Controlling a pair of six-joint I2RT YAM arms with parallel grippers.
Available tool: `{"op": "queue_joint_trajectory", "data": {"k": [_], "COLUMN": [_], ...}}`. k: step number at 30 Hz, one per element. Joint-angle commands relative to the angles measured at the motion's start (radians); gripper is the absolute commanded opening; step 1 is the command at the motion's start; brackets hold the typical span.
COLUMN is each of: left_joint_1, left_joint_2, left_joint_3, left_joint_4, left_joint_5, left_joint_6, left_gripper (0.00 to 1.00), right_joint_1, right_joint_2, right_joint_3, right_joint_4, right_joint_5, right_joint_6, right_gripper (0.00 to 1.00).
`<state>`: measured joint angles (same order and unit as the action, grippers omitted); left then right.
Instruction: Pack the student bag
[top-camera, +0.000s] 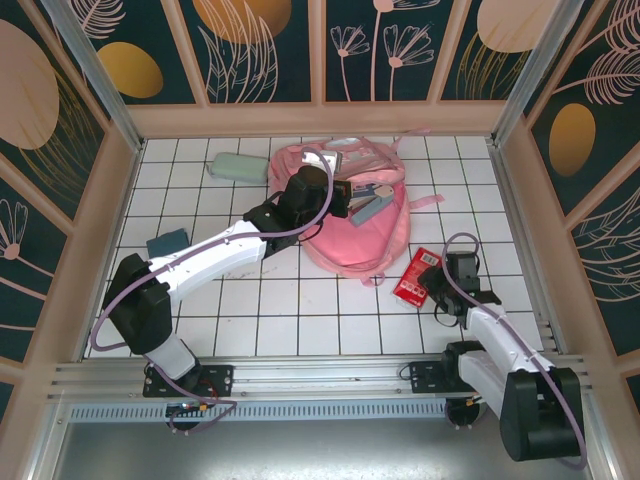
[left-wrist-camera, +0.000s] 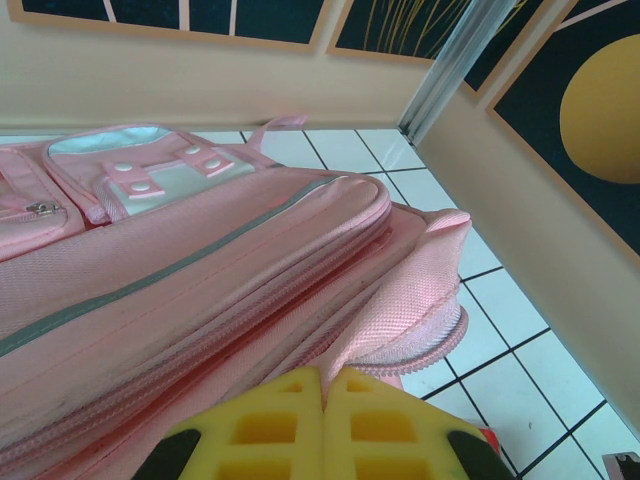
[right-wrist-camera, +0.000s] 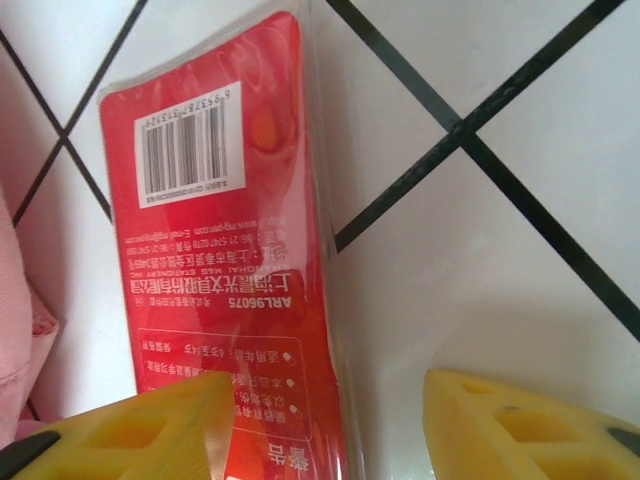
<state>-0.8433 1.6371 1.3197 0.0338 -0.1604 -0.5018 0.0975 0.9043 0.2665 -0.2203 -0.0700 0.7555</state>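
Left gripper (left-wrist-camera: 324, 388) shut, the bag's flap pinched between its fingers; we see the bag (left-wrist-camera: 200, 290) just ahead and beneath it. Right gripper (right-wrist-camera: 330, 400) wide open, empty, above a red packet (right-wrist-camera: 230, 250), bag edge to its left.

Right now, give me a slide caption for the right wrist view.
Open right gripper above a red barcoded pack on white tiles, student bag alongside.

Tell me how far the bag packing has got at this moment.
Done: boxed items already sit inside the open pink backpack. In hand: the left gripper is shut, apparently pinching its flap; the right gripper hangs open over the red stationery packet, not gripping it. Left: that packet, the mint pencil case and a teal item lie outside on the tiles.
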Motion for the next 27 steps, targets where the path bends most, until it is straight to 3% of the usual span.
{"op": "queue_joint_trajectory", "data": {"k": [1,16,22,27], "left_joint_1": [0.000,0.000,0.000,0.000], "left_joint_2": [-0.043,-0.037,-0.033,-0.028], "left_joint_3": [0.013,0.022,0.026,0.029], "left_joint_4": [0.095,0.092,0.090,0.090], "left_joint_5": [0.012,0.015,0.015,0.019], "left_joint_6": [-0.017,-0.020,-0.020,-0.019], "left_gripper": [0.00,0.00,0.00,0.00], "right_joint_1": [0.011,0.014,0.021,0.024], "right_joint_2": [-0.009,0.159,0.134,0.127], "right_joint_3": [-0.036,-0.024,-0.033,-0.022], "right_joint_4": [0.178,0.379,0.433,0.415], "right_joint_5": [-0.188,-0.317,-0.381,-0.344], "right_joint_6": [-0.022,-0.045,-0.056,-0.066], "right_gripper": [0.53,0.50,0.46,0.46]}}
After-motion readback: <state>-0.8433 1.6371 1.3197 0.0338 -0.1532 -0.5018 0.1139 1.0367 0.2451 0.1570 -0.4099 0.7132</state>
